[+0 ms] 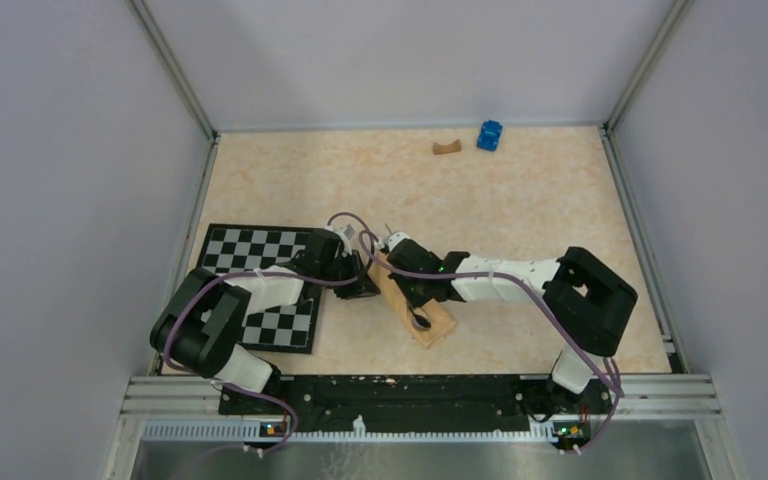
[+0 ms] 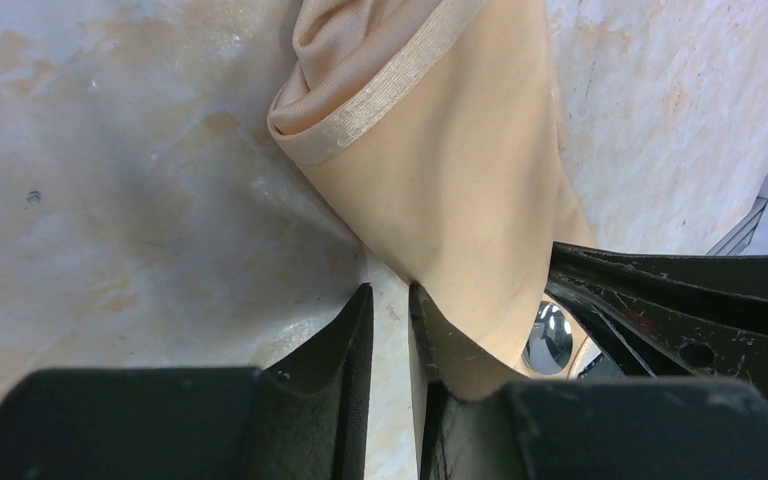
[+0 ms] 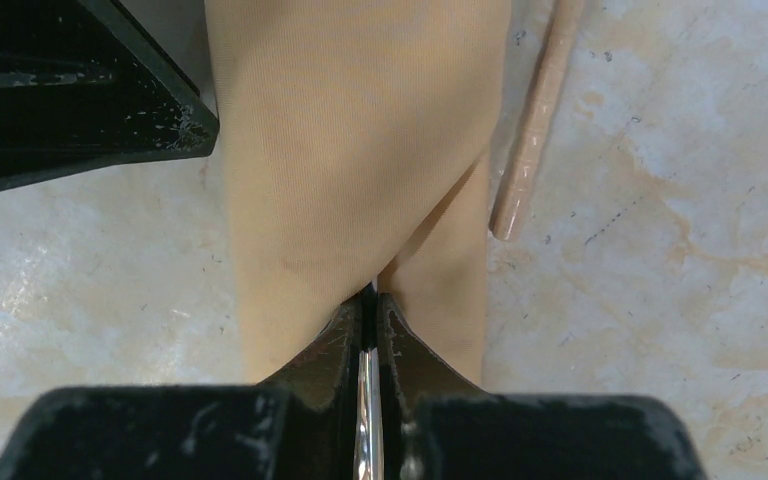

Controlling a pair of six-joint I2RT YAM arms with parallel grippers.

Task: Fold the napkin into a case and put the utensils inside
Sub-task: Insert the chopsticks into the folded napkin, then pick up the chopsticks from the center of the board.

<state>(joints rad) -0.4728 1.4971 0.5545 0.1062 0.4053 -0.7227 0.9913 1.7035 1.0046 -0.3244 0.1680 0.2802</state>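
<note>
Propping up the top layer of the case (image 2: 440, 170) on one finger of the left claw (image 2: 390, 300), with the jaws only a sliver apart and bare table (image 2: 110, 200) visible through the gap. Nothing pinched in that gap: hooking rather than gripping, by the look of it, to tent the cloth and hold a mouth open just ahead of the fingertips.

Clamped fully shut with the right claw (image 3: 370, 295) on a slim silver handle (image 3: 365, 400), gripped edge-on and aimed straight into the raised fold directly in front of the tips. Probably held thin and low like this to slide under the lifted layer without snagging it.

Seen from the left claw: a shiny spoon bowl (image 2: 550, 338) just to the right of the fingers, lying uncovered on the cloth, close against the other claw's black fingers. Bowl and handle all one piece.

Judged as mid-insertion: case folded, pocket open, cutlery at its mouth. Calls for a straight push next and a steady prop on the left, or else risks dragging the layers out of shape
</note>
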